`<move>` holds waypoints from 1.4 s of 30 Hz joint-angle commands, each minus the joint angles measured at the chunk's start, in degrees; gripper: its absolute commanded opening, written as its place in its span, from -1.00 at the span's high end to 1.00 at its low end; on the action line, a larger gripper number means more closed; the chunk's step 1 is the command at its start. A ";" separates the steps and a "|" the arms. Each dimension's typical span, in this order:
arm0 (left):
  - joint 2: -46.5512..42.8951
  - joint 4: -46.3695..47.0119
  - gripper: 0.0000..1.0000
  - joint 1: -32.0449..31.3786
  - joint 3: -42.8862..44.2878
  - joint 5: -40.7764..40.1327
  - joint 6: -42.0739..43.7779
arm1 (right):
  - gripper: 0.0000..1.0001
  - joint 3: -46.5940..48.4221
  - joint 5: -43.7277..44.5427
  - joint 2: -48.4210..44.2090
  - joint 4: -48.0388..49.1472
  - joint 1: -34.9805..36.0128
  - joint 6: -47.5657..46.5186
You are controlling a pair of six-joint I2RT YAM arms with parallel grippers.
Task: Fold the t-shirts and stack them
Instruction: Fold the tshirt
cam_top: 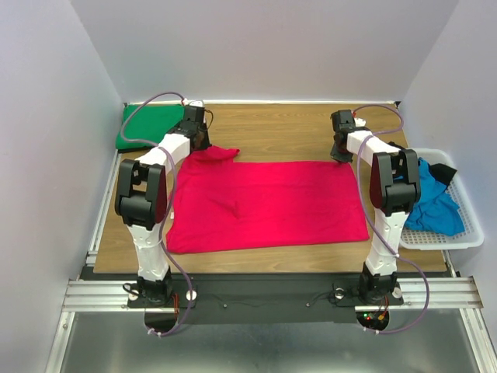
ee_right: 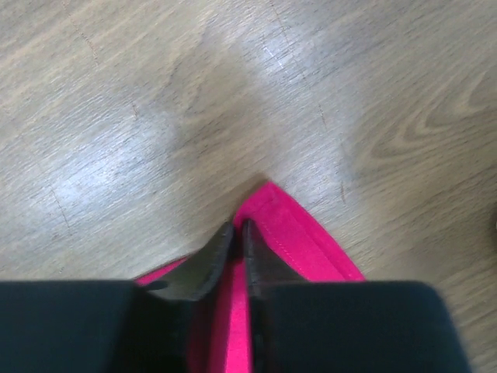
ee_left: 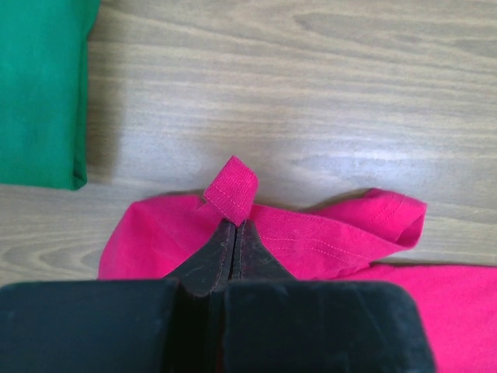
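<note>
A crimson red t-shirt lies spread flat in the middle of the wooden table. My left gripper is shut on its far left corner, where a hem fold sticks out past the fingertips. My right gripper is shut on its far right corner. A folded emerald green t-shirt lies at the far left corner and shows in the left wrist view. A bright blue t-shirt and a black one lie in the basket at the right.
The white slatted basket stands at the table's right edge. White walls enclose the table on three sides. Bare wood lies beyond the red shirt, between the two grippers.
</note>
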 commanded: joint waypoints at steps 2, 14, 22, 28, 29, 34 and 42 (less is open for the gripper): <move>-5.92 1.48 1.00 -0.35 -2.24 0.33 0.07 | 0.99 -0.38 0.84 -0.23 -0.37 -0.55 0.46; -22.68 5.96 1.00 -1.92 -19.55 -0.64 -4.93 | 0.99 -9.86 -3.29 -11.37 -0.10 -0.29 2.22; -39.30 6.67 1.00 -4.56 -36.51 -3.27 -11.87 | 0.99 -18.83 -6.10 -21.58 0.25 -0.20 2.57; -53.54 3.85 1.00 -4.74 -45.57 -7.84 -20.04 | 0.99 -24.63 -6.45 -27.73 0.16 -0.29 2.57; -54.60 1.94 1.00 -4.74 -46.36 -8.10 -22.75 | 0.99 -25.16 -6.45 -29.05 0.16 -0.20 2.48; -59.08 -6.41 1.00 -4.74 -46.54 -9.69 -29.62 | 0.99 -27.35 -6.02 -31.95 0.16 -0.20 1.87; -63.57 -17.24 1.00 -4.74 -46.01 -9.61 -36.05 | 0.99 -29.11 -4.96 -35.29 -0.10 -0.20 1.25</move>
